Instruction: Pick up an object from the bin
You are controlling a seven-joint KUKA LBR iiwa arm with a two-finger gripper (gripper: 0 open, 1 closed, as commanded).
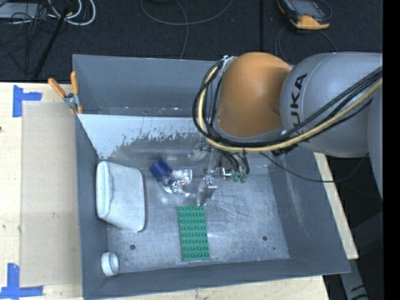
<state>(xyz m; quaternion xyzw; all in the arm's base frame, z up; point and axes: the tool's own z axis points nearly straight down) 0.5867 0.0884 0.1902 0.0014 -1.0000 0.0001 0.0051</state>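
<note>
Spotter: Cap-like white cylinder [109, 263] sits in the near-left corner of the bin [281, 230], well apart from everything else. Next in, a green studded building plate [192, 232] lies flat on the bin floor

Planner: And the gripper [205, 194]?

Spotter: Just past that plate's far end, low over the floor. A crumpled shiny wrapper [178, 182] is just beside it on the left, and a small blue piece [160, 169] touches the wrapper's far side. Whether the gripper is spread or pressed together, I cannot tell, and nothing shows as held

Planner: So the pick is not yet made. Risks?

Spotter: The plate is thin and flat, so a closing gripper would likely skate over its edge. The wrapper looks slippery and could squash out, or drag the blue piece along. The white rectangular tray [120, 197] at the left is well clear. Farther back, the arm's orange cover [250, 95] hangs over the bin's far half, probably no hazard
</note>
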